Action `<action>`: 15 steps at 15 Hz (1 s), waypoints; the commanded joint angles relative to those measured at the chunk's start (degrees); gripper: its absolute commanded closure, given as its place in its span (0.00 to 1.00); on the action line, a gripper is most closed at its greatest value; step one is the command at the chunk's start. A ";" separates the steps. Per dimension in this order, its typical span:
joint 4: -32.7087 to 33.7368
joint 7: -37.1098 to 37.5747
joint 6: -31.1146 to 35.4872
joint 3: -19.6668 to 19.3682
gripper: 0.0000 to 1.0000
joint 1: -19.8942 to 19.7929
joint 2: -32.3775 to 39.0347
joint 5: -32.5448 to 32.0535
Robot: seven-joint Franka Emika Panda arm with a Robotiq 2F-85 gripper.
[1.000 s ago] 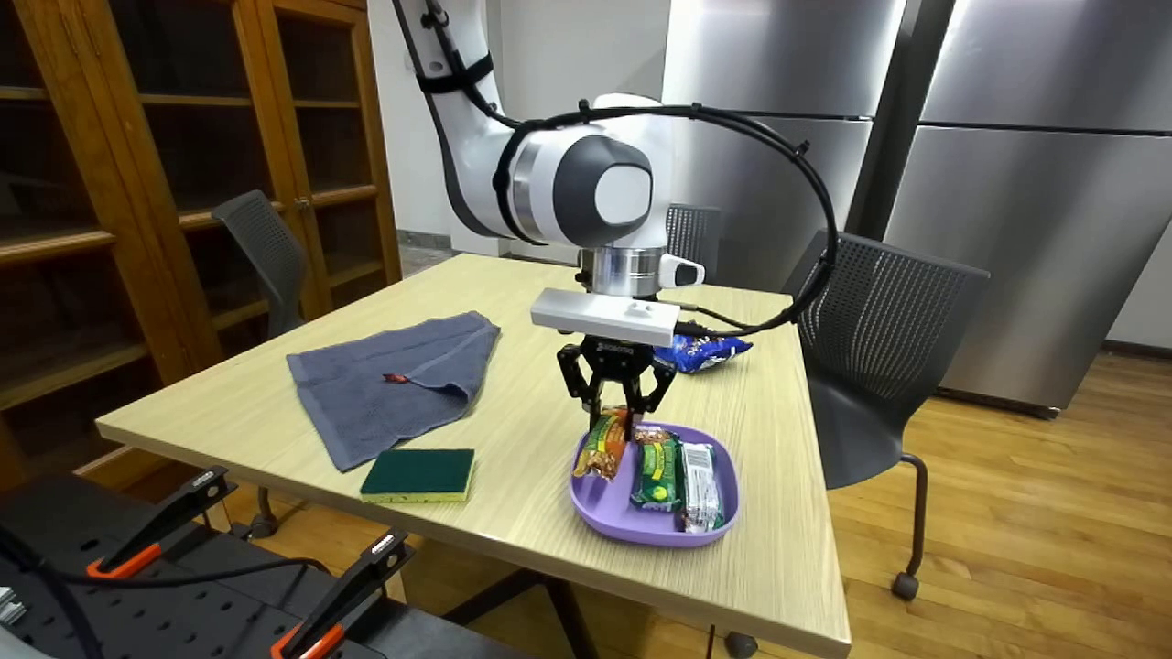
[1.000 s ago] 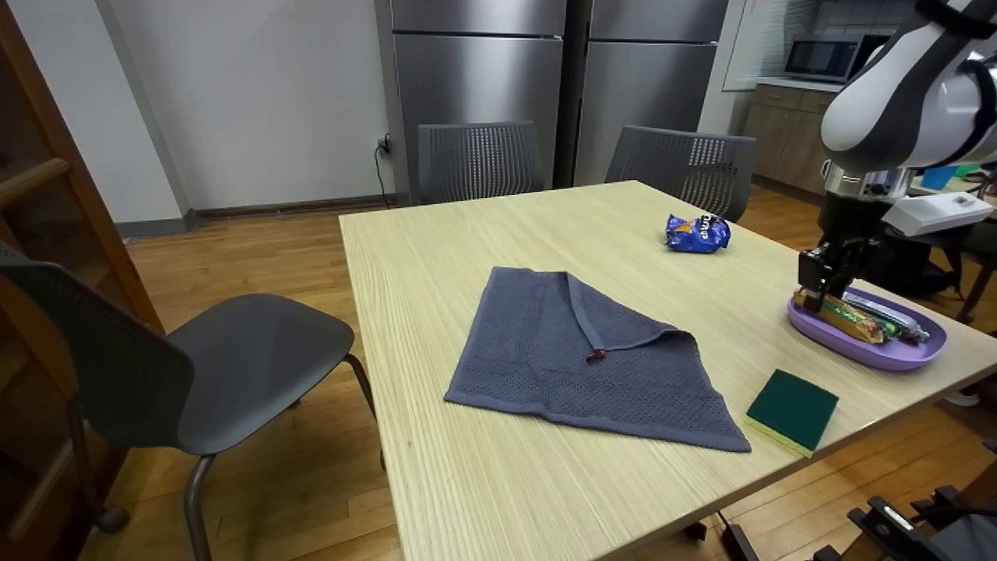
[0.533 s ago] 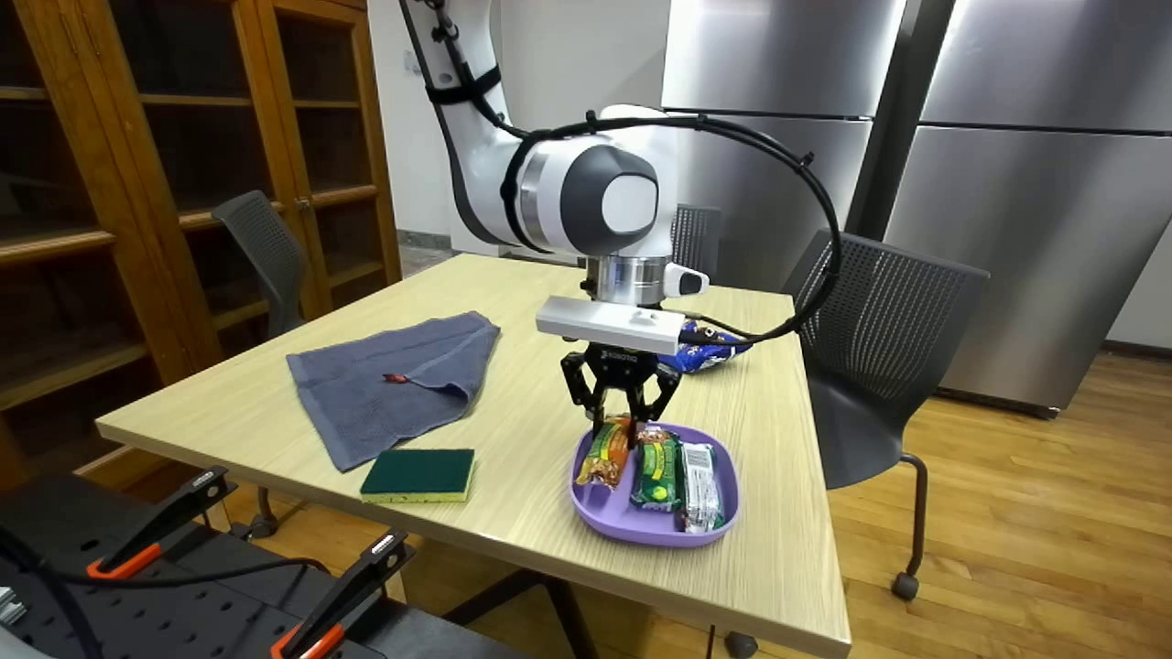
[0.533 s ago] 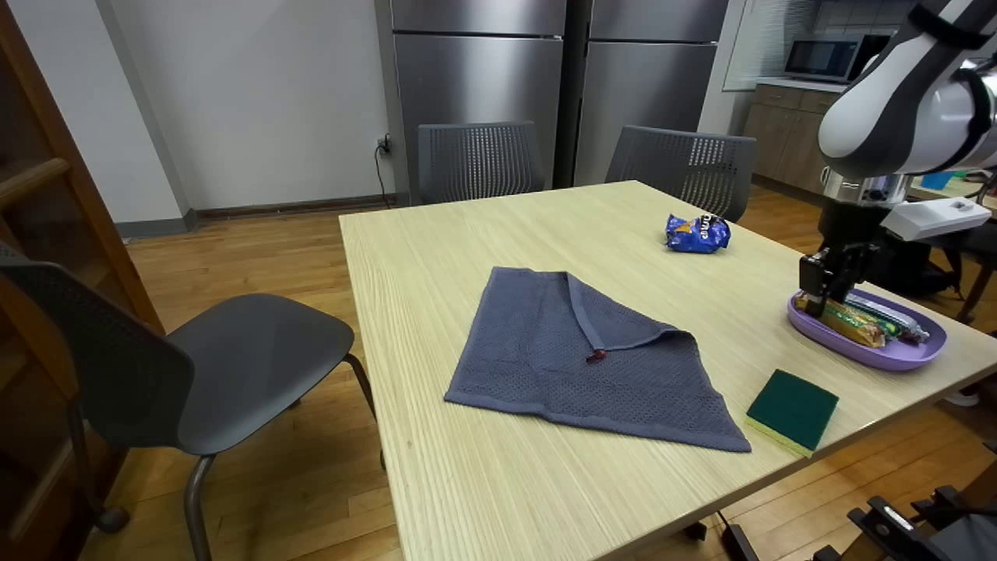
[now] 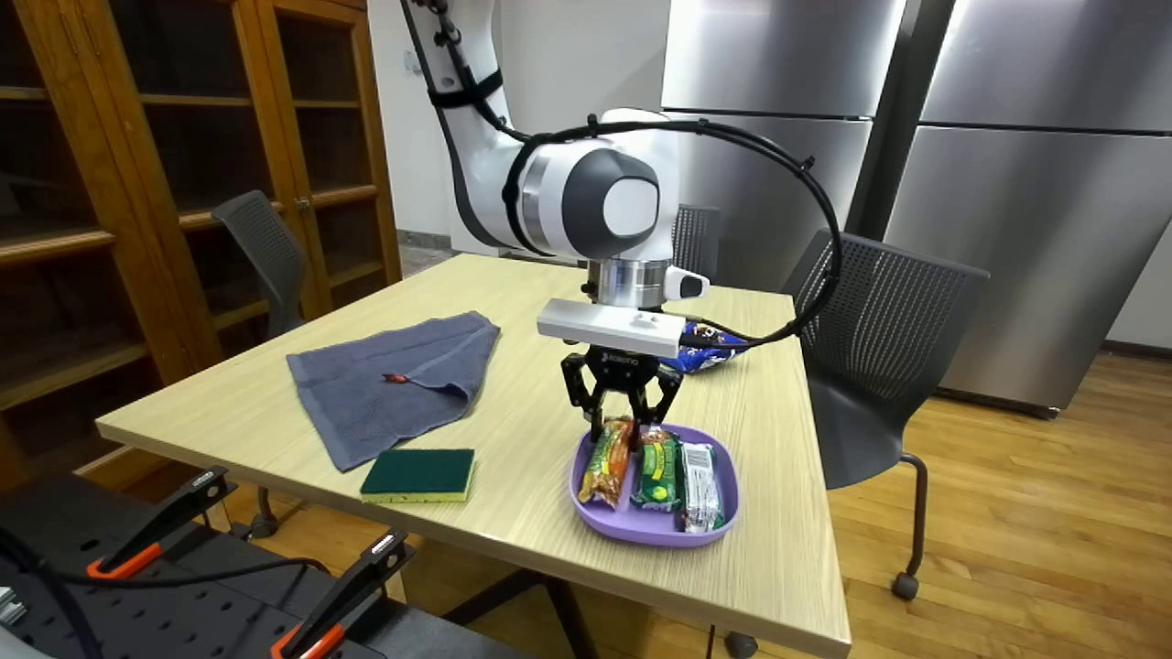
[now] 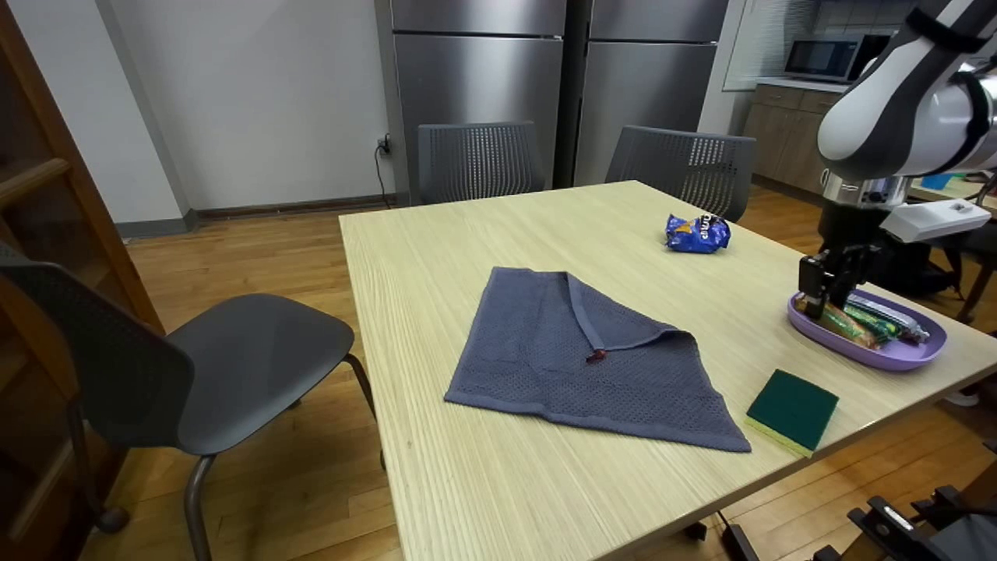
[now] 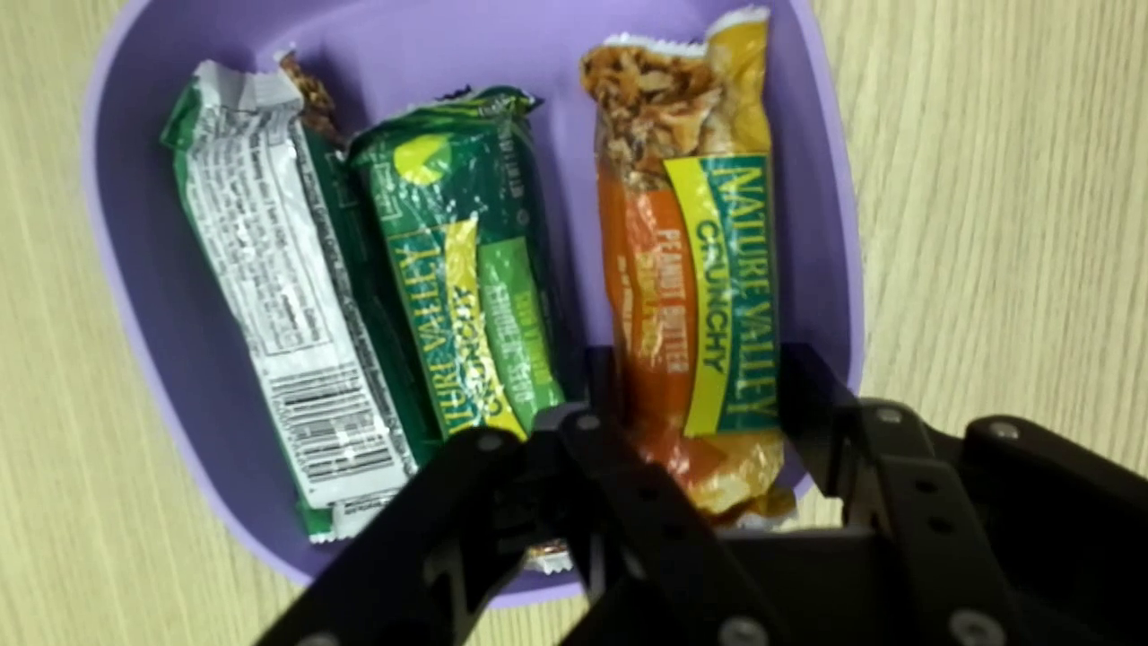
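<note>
Three wrapped snack bars lie in a purple dish (image 7: pixel 448 45), the orange Nature Valley Peanut Butter bar (image 7: pixel 695 296) nearest the rim in the wrist view and straddled by the robot's black gripper (image 5: pixel 617 436). Held at a slant a second ago, that bar now rests lower and lines up more nearly with its neighbours, while the fingers stand slightly wider apart; the change suggests that the dish, rather than the grip, now carries it. The jaws are partly open, one finger along each long side of the bar, with no pinch showing in the wrapper; the hold appears released, though light contact cannot be ruled out. Sideways room looks tight: one finger fits between bar and rim, its partner just beside the green Nature Valley bar (image 7: pixel 453 260), while upward seems freer. A third bar (image 7: pixel 291 287), barcode up, lies along the opposite wall. The dish sits near the edge of the pale wooden table (image 6: pixel 436 257), with a green-and-yellow sponge (image 5: pixel 418 474) and a gray-blue towel (image 5: pixel 375 403) apart from it, and a blue snack bag (image 6: pixel 699 234) farther off.
</note>
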 commanded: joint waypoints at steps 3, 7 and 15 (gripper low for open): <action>0.36 0.96 -1.57 -0.57 0.02 0.44 -0.76 -0.96; -0.31 0.83 -1.12 -0.33 0.00 0.36 -1.37 -0.73; -1.57 0.58 -0.84 1.93 0.00 0.53 -2.96 0.67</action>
